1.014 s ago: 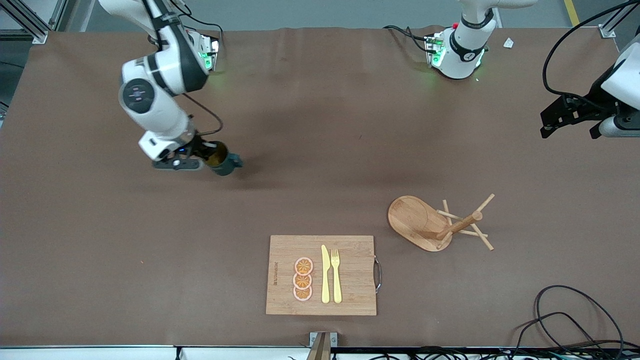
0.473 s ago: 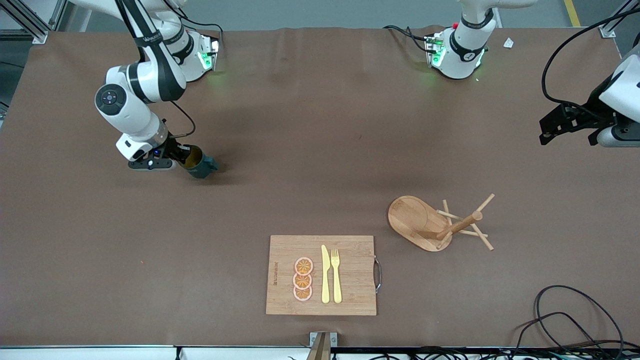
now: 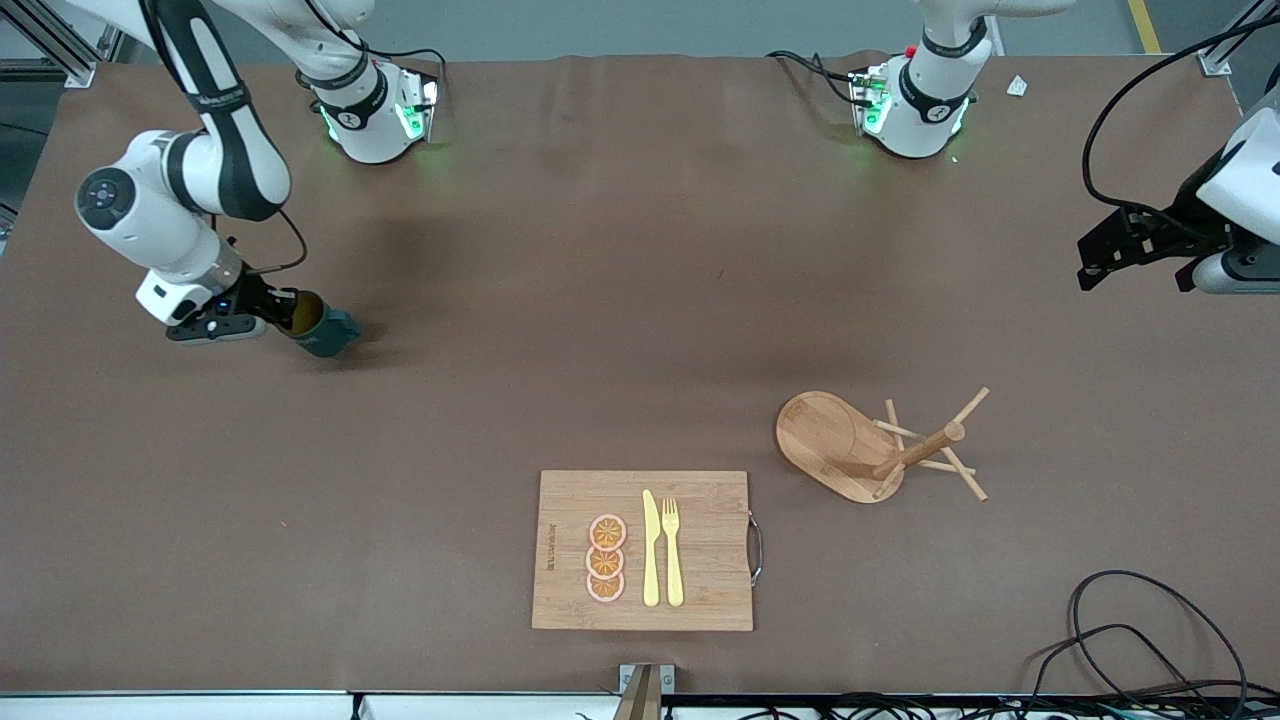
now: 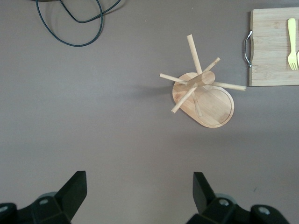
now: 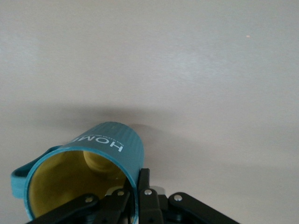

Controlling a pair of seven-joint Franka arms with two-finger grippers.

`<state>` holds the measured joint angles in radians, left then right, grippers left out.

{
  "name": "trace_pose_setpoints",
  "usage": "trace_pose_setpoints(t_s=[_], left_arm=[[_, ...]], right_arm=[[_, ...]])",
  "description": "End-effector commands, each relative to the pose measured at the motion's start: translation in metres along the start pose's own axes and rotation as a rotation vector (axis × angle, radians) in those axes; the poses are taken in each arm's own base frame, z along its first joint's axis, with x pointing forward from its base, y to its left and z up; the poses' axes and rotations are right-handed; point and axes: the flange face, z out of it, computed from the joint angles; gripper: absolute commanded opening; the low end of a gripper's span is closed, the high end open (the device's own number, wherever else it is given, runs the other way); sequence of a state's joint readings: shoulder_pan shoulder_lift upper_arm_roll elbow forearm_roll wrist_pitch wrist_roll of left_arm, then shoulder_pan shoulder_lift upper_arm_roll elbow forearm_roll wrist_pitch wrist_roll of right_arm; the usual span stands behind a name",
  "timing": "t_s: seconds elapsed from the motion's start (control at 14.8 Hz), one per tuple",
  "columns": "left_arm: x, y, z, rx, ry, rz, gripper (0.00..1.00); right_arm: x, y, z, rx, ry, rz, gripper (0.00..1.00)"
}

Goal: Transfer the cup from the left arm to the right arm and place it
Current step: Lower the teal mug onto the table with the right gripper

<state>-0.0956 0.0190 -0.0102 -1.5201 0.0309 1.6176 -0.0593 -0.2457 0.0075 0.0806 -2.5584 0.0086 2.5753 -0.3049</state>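
The cup [image 3: 322, 330] is a dark teal ribbed mug with a yellowish inside. My right gripper [image 3: 285, 312] is shut on its rim and holds it tilted, just above the table near the right arm's end. In the right wrist view the cup [image 5: 105, 154] lies mouth toward the camera, and the right gripper [image 5: 137, 179] has one finger inside the rim and one outside. My left gripper [image 3: 1135, 245] is open and empty, up over the left arm's end of the table. In the left wrist view the left gripper [image 4: 139, 186] hangs over bare table.
A wooden peg rack [image 3: 860, 445] stands toward the left arm's end; it also shows in the left wrist view [image 4: 205, 95]. A wooden cutting board [image 3: 570, 500] with orange slices, a yellow knife and a fork lies near the front edge. Black cables [image 3: 1150, 620] lie at the front corner.
My right arm has carried the cup toward the right arm's end of the table. The left arm has barely moved.
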Motion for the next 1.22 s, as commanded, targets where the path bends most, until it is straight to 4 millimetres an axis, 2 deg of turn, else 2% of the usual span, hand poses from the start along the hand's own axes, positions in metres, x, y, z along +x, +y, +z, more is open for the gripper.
trace_pose_setpoints(t_s=[0.0,0.41,0.81,0.88,1.01,1.15], left_arm=[[0.002,-0.002,-0.004,-0.014,0.008,-0.001,1.0],[0.002,-0.004,-0.005,-0.015,0.009,-0.004,1.0],[0.003,-0.004,-0.004,-0.015,0.009,-0.004,1.0],[0.003,-0.004,-0.004,-0.015,0.009,-0.004,1.0],[0.003,-0.004,-0.005,-0.015,0.012,-0.006,1.0],[0.003,-0.004,-0.004,-0.014,0.013,-0.006,1.0]], right_arm=[[-0.002,-0.004,0.003,-0.013,0.023,-0.025,0.0],[-0.002,0.005,0.022,-0.007,0.014,-0.022,0.0],[-0.004,0.008,0.027,-0.004,0.01,-0.015,0.01],[-0.003,0.009,0.027,-0.004,0.01,-0.015,0.09],[-0.003,0.009,0.029,-0.002,0.008,-0.012,0.54],[-0.004,0.011,0.029,-0.002,0.008,-0.009,0.73]])
